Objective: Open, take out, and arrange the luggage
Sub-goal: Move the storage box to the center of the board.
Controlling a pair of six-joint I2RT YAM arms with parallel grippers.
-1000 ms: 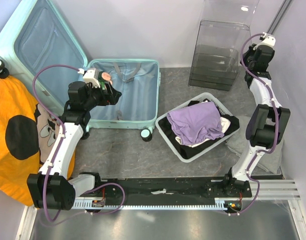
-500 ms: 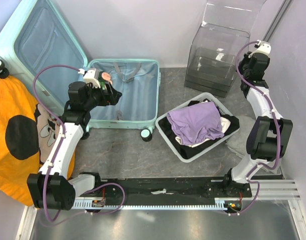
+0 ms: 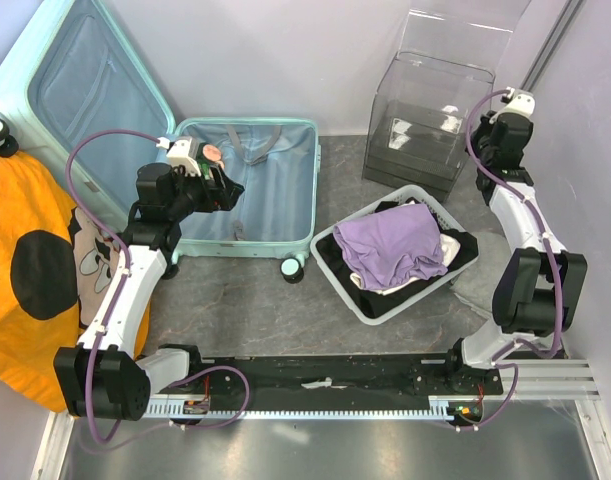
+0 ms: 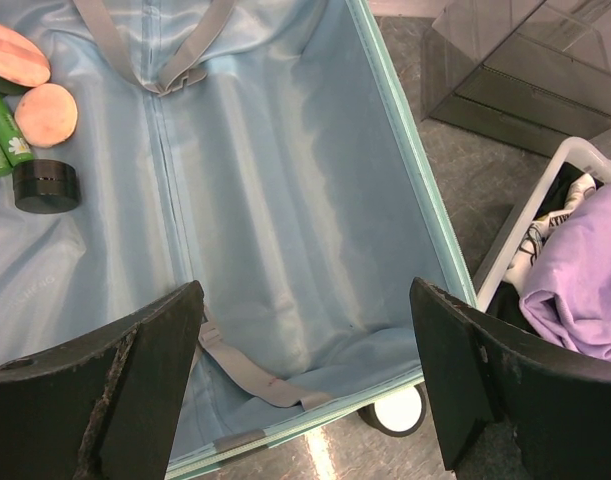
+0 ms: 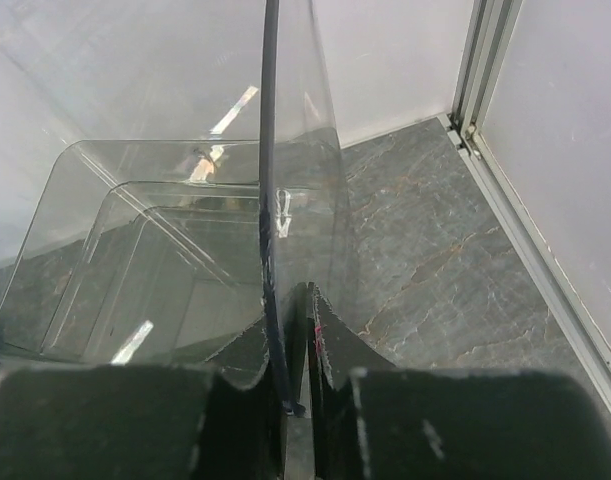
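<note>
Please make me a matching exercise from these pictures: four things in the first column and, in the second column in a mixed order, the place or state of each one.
Column 1
1. luggage
2. white basket
3. clear box
4. left gripper

Column 2
A. holds a purple garment
B. its wall is pinched by the right gripper
C. lies wide open
D. is open, above the blue lining

Pairs: 1-C, 2-A, 3-B, 4-D

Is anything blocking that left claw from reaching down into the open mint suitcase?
Nothing visible does. The left gripper hangs open right above the luggage, with only bare blue lining showing below it. The few cosmetics lie on the lining off to one side.
</note>
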